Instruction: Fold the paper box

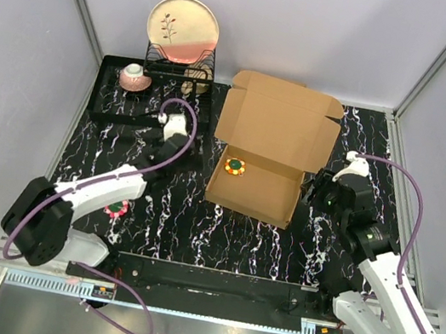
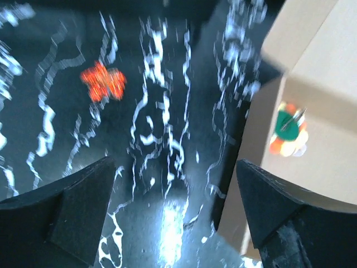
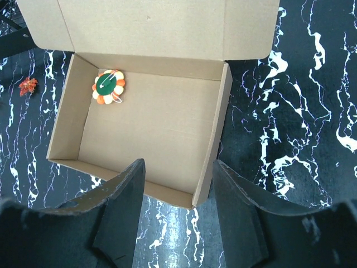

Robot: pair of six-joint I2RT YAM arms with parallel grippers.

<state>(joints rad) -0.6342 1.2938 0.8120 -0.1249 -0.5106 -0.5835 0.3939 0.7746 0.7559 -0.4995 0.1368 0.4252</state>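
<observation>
Paper box — smooth brown card, shallow rectangle, lid flap open

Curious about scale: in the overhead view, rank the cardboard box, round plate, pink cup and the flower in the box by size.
1. paper box, largest
2. round plate
3. pink cup
4. flower, smallest, not far below the cup

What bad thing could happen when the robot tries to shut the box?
The box might slide when its lid is pushed, because neither gripper holds it: the left gripper hangs open beside it. The right gripper is open close to the box's right wall and might squash it.
</observation>
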